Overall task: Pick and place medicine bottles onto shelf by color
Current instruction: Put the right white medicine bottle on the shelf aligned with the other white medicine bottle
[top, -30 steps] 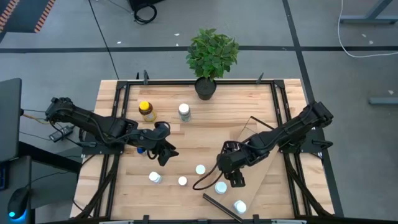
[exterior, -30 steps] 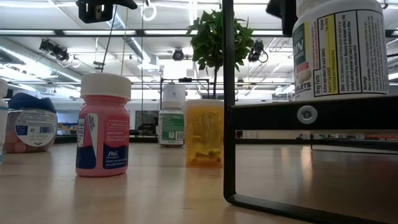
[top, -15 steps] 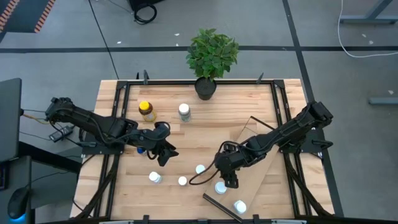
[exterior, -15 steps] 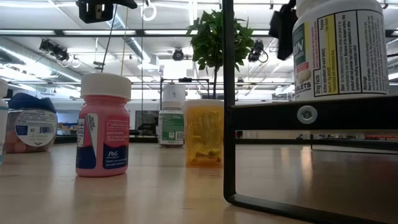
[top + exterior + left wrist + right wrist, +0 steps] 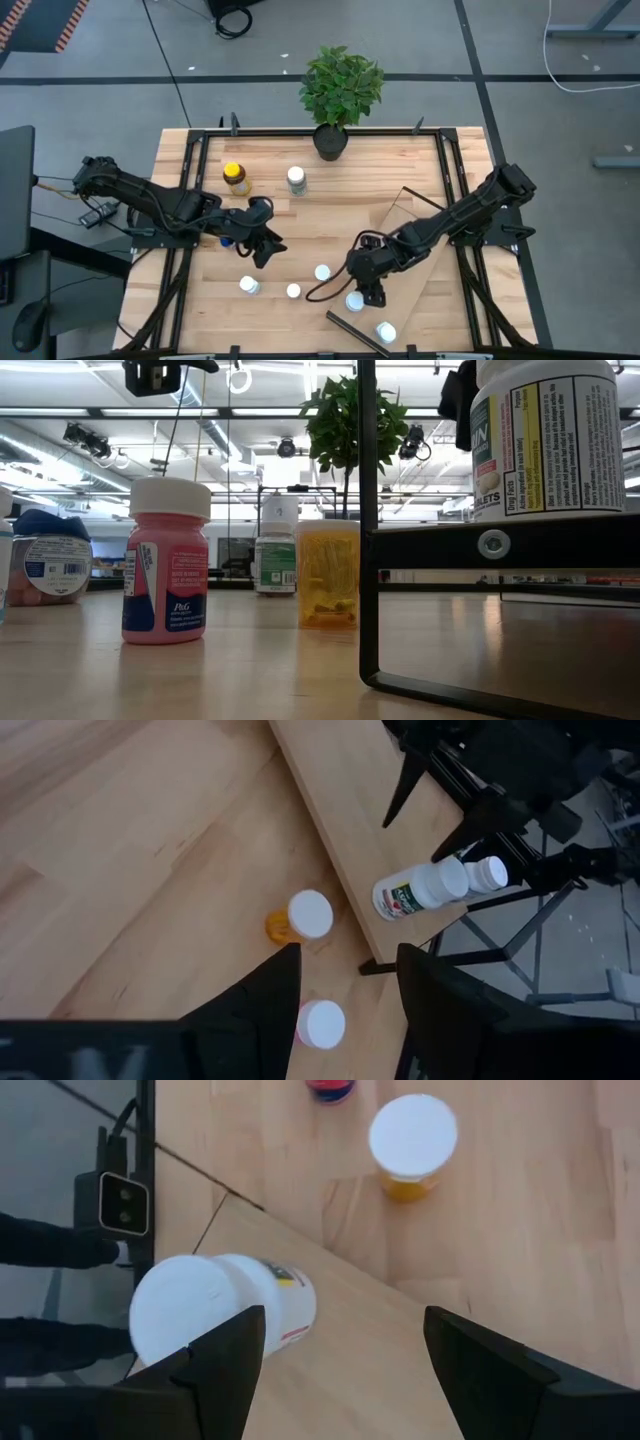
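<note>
**Right gripper hanging over a white-capped bottle on the shelf**

So here's where we are. From above, the right gripper [image 5: 366, 291] sits low over the near end of the shelf [image 5: 425, 235], the light-wood board lying slanted on the right side of the desk [image 5: 350, 215]. Its wrist camera shows the fingers spread wide with nothing between them, and a white bottle [image 5: 222, 1312] standing on the board just beside one finger. A second white bottle [image 5: 385, 331] stands at the shelf's near corner.

The left gripper [image 5: 263, 245] hovers over the left-middle of the desk, fingers partly apart and empty as far as we can see in its own camera.

The rest of the medicine bottles are still out on the desk: the amber bottle [image 5: 235, 177] with the yellow cap and a white-capped bottle [image 5: 296, 179] toward the far side near the potted plant [image 5: 340, 90], plus three more white-capped ones toward the near edge. In the low view the closest of those is a pink bottle [image 5: 166, 565].
</note>
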